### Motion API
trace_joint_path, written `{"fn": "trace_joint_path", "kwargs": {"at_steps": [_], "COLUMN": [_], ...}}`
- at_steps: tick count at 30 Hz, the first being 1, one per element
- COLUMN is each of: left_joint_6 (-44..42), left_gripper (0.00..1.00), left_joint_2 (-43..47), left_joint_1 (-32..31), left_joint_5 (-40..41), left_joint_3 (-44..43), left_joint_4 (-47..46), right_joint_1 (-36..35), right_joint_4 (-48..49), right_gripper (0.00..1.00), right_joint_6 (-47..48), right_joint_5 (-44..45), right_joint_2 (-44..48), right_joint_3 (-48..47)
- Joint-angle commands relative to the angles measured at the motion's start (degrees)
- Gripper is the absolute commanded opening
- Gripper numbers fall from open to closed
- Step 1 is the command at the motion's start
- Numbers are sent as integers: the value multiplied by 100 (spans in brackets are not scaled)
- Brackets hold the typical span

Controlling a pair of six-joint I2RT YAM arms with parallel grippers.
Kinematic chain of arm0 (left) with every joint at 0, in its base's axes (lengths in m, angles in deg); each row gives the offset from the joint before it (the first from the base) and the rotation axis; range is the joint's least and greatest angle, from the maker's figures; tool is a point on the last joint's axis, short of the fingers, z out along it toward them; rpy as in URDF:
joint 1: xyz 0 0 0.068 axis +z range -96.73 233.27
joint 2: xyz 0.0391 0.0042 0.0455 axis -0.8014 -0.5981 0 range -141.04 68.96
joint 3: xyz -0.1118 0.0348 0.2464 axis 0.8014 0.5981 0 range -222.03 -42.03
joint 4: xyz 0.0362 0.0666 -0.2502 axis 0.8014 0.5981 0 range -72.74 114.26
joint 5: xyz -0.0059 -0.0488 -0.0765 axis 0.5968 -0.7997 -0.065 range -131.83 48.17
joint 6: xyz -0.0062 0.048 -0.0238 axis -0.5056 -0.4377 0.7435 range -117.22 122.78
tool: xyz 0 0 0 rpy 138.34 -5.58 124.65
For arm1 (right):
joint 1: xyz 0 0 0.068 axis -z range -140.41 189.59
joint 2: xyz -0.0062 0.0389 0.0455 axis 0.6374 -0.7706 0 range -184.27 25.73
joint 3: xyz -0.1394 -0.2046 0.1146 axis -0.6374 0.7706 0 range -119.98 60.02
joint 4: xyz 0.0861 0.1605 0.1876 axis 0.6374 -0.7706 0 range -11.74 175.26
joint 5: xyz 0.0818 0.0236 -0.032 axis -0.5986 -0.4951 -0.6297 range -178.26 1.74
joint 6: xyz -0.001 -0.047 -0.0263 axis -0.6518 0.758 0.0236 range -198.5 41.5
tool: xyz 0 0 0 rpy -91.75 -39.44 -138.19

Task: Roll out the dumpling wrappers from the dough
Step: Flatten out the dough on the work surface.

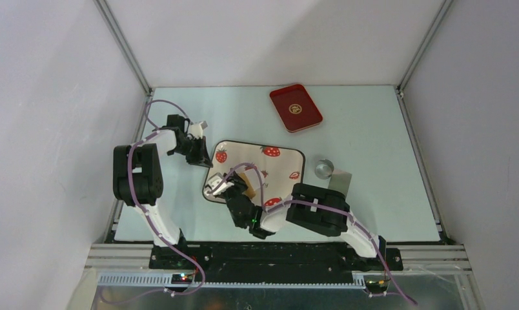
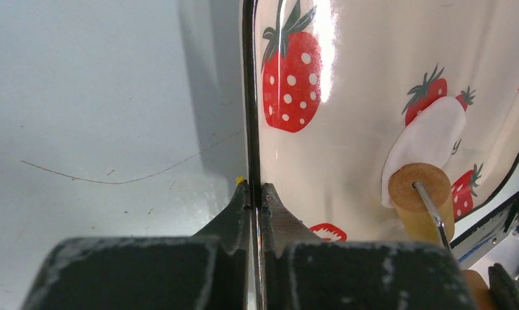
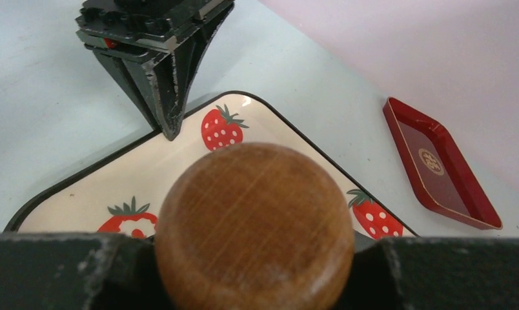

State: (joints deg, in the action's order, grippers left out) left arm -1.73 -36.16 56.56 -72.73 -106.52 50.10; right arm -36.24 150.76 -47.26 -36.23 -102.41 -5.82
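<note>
A flat white dumpling wrapper (image 2: pixel 428 139) lies on the strawberry-print tray (image 2: pixel 347 161), with its near edge under the wooden roller (image 2: pixel 419 187) of a rolling pin. My right gripper (image 3: pixel 254 258) is shut on the pin's round wooden handle (image 3: pixel 254 213) over the tray's near-left part (image 1: pixel 244 154). My left gripper (image 2: pixel 257 190) is shut on the tray's black left rim (image 2: pixel 249 97), and it also shows in the right wrist view as the left gripper (image 3: pixel 170 132). No lump of dough is in view. In the top view the wrapper shows only in part.
A red tray (image 1: pixel 296 107) lies at the back of the table, and it is the red tray (image 3: pixel 441 165) at the right of the right wrist view. A small silvery cup (image 1: pixel 324 169) and a grey square piece (image 1: pixel 339 179) sit just right of the strawberry tray.
</note>
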Motion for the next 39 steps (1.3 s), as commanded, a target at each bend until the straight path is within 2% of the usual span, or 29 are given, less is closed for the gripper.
{"fn": "trace_joint_path", "kwargs": {"at_steps": [1,7,25,39], "left_joint_6": [7,12,56,110], "left_gripper": [0,0,0,0], "left_joint_2": [282,257,296,329], "left_joint_1": [63,65,66,66], "left_joint_5": [-244,-229,-266,-290], "left_joint_3": [-55,-55,-38,7], "left_joint_4": [42,37,33,-46], "right_joint_1": [353,467,781,219], "right_joint_4": [-348,42,-872,-800], "right_gripper": [0,0,0,0], "right_joint_6": [-248,16,-712,-491], "right_joint_5": [513,678,733,581], "right_joint_2": [-43,-144,59,-381], "right_joint_3": [304,346,446,-253]}}
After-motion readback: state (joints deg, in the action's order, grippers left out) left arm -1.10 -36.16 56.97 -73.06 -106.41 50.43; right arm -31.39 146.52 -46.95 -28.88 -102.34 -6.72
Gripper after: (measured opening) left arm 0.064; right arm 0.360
